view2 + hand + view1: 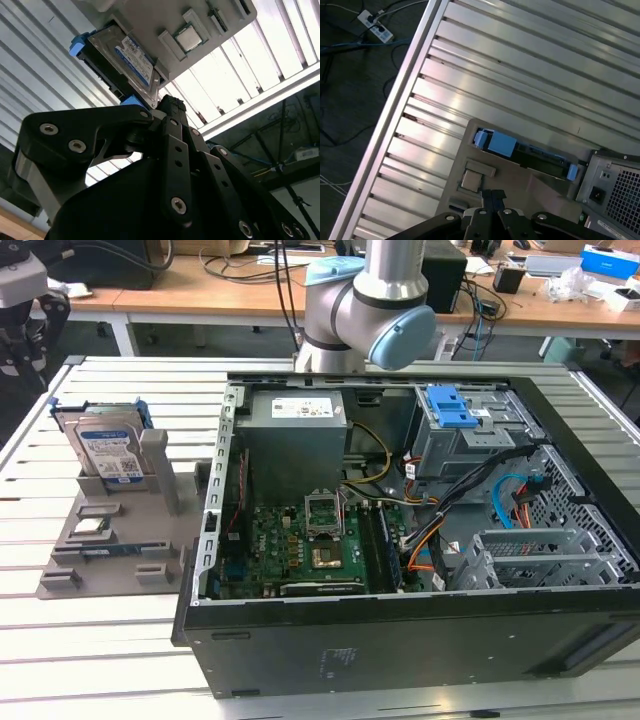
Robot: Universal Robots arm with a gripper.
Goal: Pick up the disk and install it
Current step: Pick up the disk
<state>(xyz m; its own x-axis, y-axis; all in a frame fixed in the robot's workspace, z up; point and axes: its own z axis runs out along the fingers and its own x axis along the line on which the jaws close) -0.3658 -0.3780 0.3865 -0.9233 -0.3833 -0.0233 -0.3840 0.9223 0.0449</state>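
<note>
The disk (108, 452) was seen upright in the grey holder (110, 575), not yet picked; the gripper (170, 102) was found near it, jaws closed on nothing; installation was judged undone.

Disk (108, 455) label, power-supply sticker (305, 409): print present, no text legible.

Ribbed aluminium table (100, 640) in the middle, a wooden desk (200, 295) cluttered with cables (240, 265) just behind it, dark floor (350, 115) with a white power strip (376, 29) off its edge.
</note>
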